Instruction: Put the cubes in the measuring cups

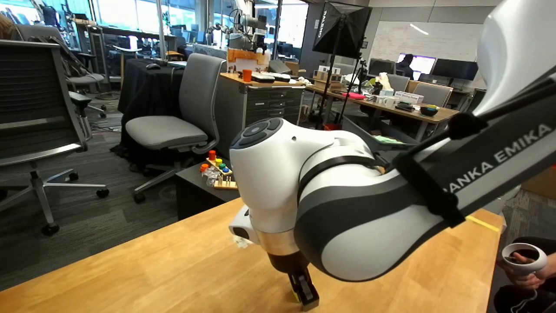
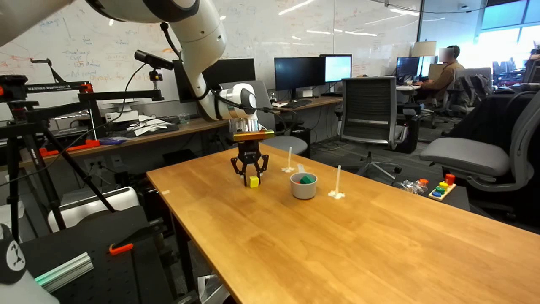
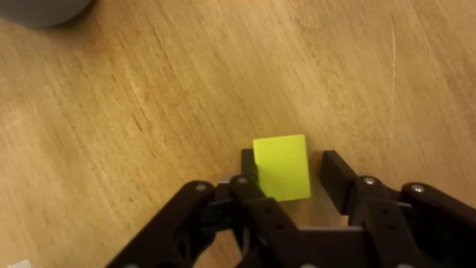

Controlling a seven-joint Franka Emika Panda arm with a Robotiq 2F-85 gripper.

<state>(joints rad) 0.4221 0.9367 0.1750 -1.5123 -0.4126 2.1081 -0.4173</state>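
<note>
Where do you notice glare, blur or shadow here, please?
In both exterior views, windows are washed out and light streaks a whiteboard; in the wrist view, the pincer looks soft toward the bottom edge and a shadow borders the grey cup.

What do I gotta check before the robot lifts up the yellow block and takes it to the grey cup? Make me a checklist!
1. Yellow cube between the fingers: ok, the wrist view shows one finger on each side.
2. Fingers squeezing the cube: not ok, there's a gap on one side, so lifting now probably wouldn't work.
3. Grey cup standing upright: ok, its mouth faces up.
4. Green cube in the cup: ok, it shows at the mouth.
5. Enough room left for the yellow cube: cannot tell, the cup's bottom is hidden.
</note>
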